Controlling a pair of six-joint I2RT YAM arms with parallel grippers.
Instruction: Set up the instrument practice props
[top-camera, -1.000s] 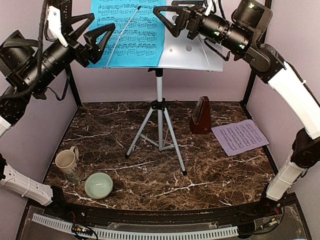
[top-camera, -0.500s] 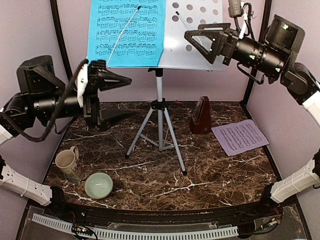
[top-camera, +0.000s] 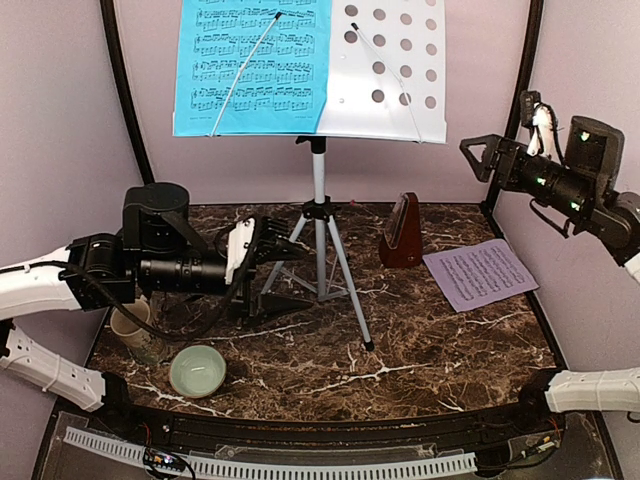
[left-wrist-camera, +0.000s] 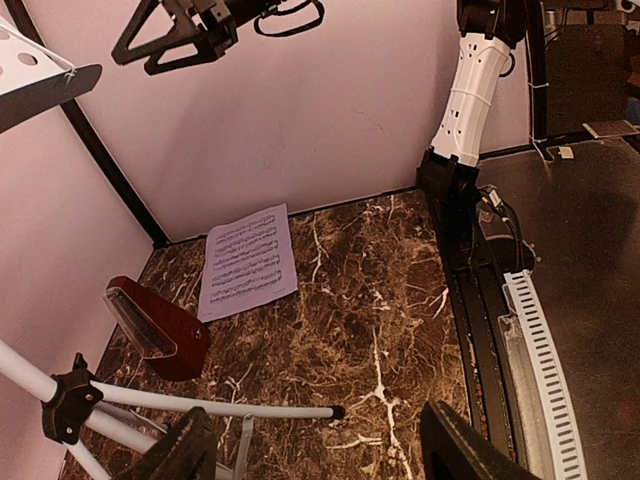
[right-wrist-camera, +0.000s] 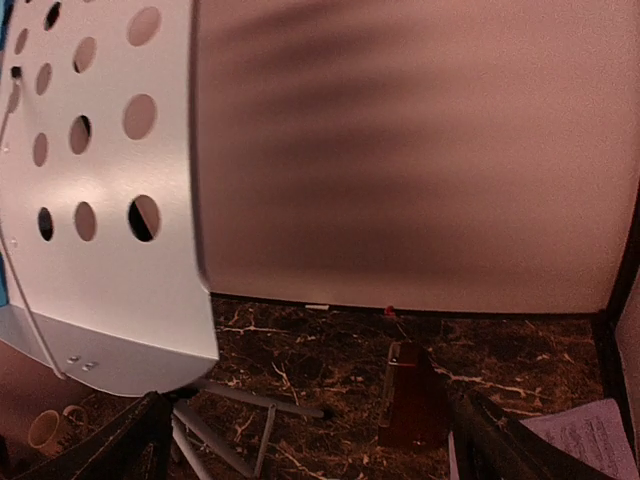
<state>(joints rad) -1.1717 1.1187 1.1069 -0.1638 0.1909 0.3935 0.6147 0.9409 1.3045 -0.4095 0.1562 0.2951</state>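
Left claw and right claw both gape empty; the left, in mid-air beside the stand, could topple it.

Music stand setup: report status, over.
Left gripper open, empty, mid-air by music stand. Right gripper open, empty, high. Blue page on desk; pink page flat on table by metronome, uncovered.

No word, number or brand is legible. The only print is music staves, their notes too small to read, on the blue paper sheet on the white perforated desk and on the pinkish-lilac paper sheet lying on the brown marbled surface.
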